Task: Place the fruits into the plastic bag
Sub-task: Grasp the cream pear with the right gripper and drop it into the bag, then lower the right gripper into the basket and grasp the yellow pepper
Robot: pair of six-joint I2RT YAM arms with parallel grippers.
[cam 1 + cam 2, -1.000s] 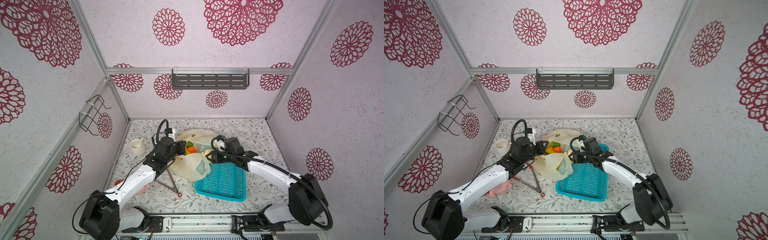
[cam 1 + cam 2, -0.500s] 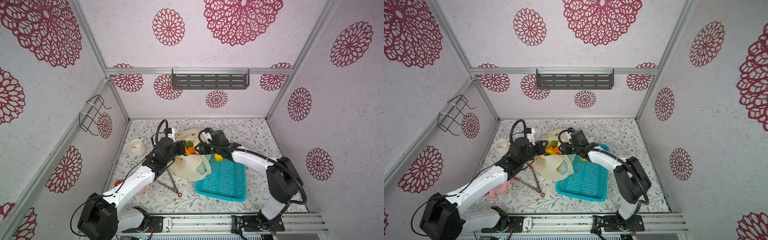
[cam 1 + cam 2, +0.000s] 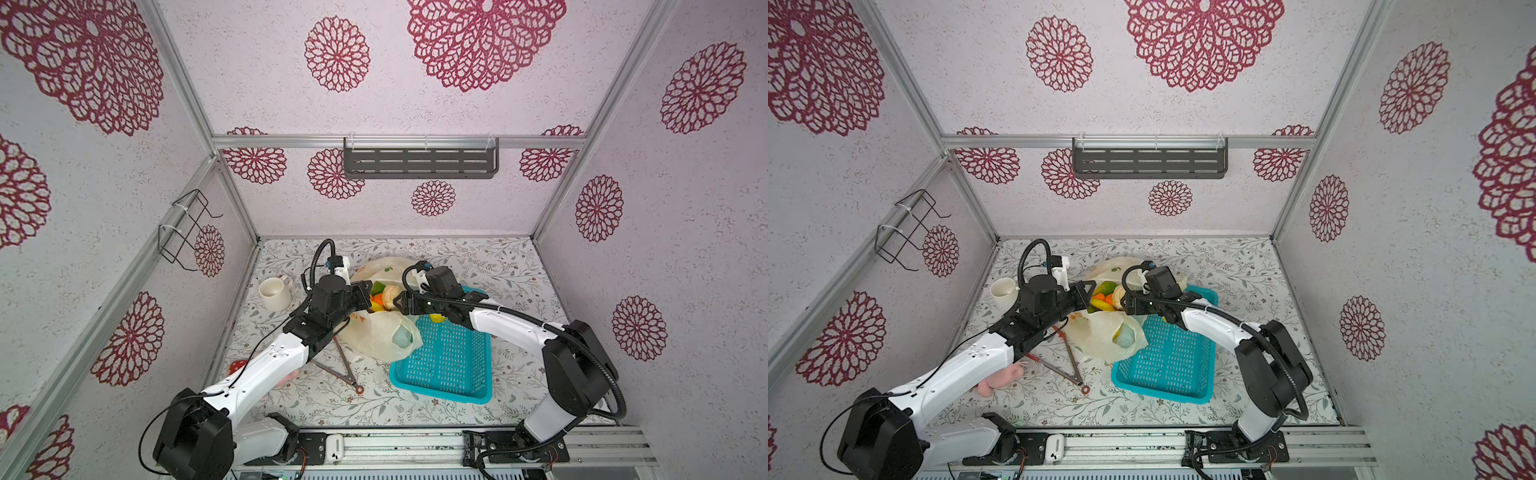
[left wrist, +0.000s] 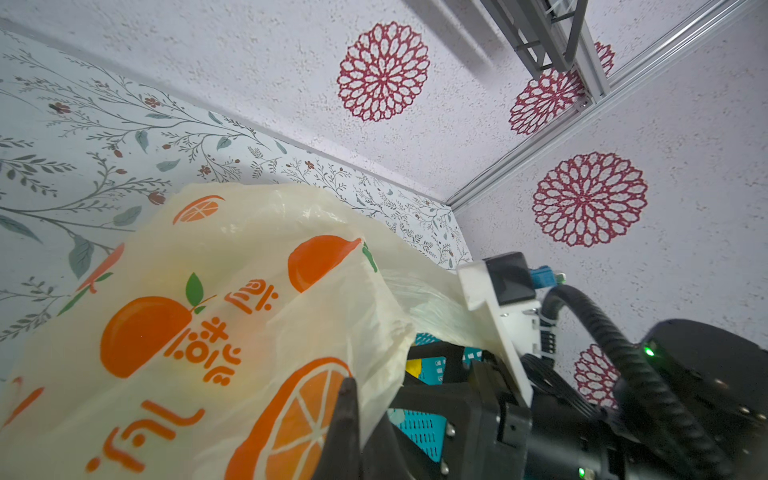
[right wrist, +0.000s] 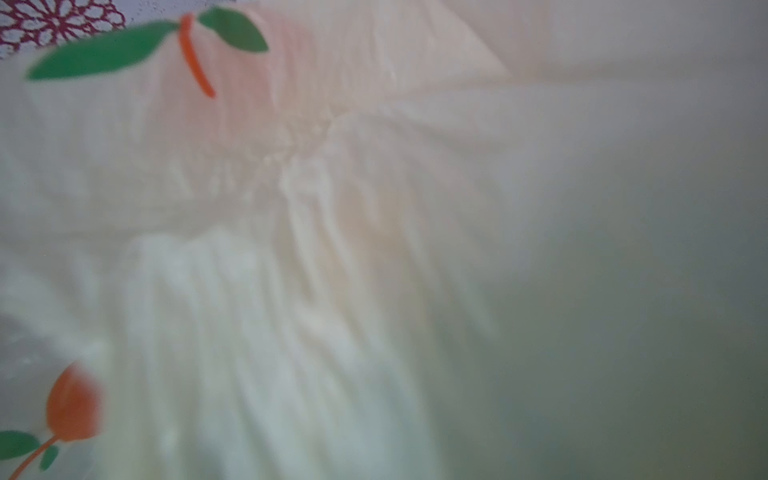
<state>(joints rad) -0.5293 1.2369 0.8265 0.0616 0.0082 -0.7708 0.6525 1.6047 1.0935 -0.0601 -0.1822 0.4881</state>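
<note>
In both top views, the left pincer [image 3: 365,291] grips the rim of the limp, slippery cream-yellow printed plastic bag [image 3: 380,337], best held there, with light multicoloured toy fruits [image 3: 380,297] heaped between it and the right pincer [image 3: 402,301], whose jaws cannot be made out.

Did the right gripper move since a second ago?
Yes: the right gripper moved left, away from the turquoise perforated plastic basket, toward the open cream-yellow plastic bag.

Twin overheads — wrist cameras against plastic bag [image 5: 291,208]
</note>
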